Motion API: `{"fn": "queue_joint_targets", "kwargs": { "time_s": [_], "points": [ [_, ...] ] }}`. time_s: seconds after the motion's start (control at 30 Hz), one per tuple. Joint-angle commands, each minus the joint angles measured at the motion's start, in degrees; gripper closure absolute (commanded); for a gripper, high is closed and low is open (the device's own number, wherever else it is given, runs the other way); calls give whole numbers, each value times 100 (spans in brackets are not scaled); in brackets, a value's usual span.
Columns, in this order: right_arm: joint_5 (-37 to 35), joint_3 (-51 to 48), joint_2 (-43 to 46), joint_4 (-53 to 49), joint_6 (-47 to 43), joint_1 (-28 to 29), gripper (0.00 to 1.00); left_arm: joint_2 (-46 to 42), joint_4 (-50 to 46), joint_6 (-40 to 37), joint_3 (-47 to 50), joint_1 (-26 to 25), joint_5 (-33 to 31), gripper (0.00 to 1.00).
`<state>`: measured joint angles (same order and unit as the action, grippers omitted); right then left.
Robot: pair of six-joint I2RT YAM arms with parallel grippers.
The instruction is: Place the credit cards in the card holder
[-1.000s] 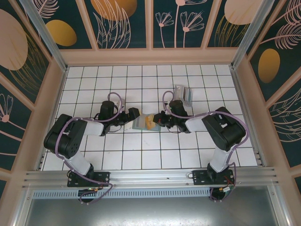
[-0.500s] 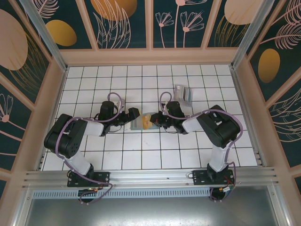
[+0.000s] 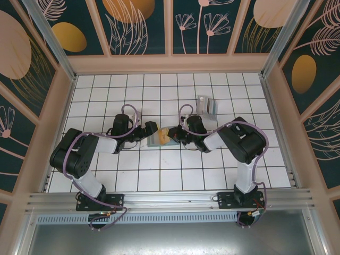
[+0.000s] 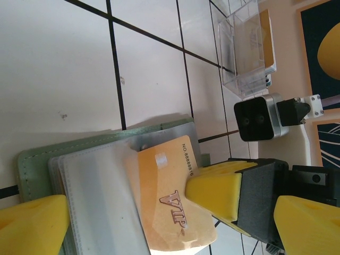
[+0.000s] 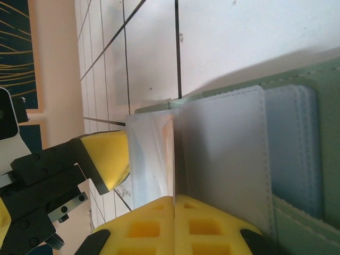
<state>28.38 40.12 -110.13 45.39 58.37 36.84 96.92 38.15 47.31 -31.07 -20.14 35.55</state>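
The sage-green card holder lies open on the tiles, its clear sleeves facing up. A gold-brown credit card marked VIP sits partly inside a sleeve. My right gripper is shut on that card's outer end, and its yellow fingers show in the left wrist view. The card is edge-on in the right wrist view. My left gripper stands open, a fingertip on each side of the holder. From above, holder, card and both grippers, left and right, meet mid-table.
A clear plastic box with more cards stands on the tiles behind the right arm. Wooden walls enclose the white tiled floor. Both arms lie low across the middle, elbows toward the near rail.
The right gripper has crept left with the gold card, bringing it further over the holder. The left gripper has stayed put and open.
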Motion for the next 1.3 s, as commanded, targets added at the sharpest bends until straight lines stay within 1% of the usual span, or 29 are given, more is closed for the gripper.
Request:
{"fn": "queue_joint_targets", "kwargs": {
  "time_s": [0.0,0.2,0.4,0.57,0.8,0.9,1.03,1.27],
  "points": [
    [-149,-30,-142,383,12,101,100,327,-489,10,86,-71,-127,1],
    [-313,78,-143,130,-333,183,100,345,-778,-119,-112,-69,-131,1],
    [-461,79,156,-352,-812,157,100,257,-944,-211,-93,-69,-264,1],
    [-244,171,251,-660,-1124,-8,100,266,-915,-187,-19,-70,-297,1],
    [277,470,-31,-885,-1422,-147,100,222,-974,-185,-18,-70,-334,1],
    [309,635,-96,-1140,-1575,-163,100,230,-1066,-230,-75,-76,-326,1],
    [328,685,-127,-1101,-1478,-152,100,217,-1036,-210,-40,-83,-381,1],
    [200,549,-240,-711,-1259,-101,100,318,-882,-134,-26,-86,-321,1]
  ]
}}
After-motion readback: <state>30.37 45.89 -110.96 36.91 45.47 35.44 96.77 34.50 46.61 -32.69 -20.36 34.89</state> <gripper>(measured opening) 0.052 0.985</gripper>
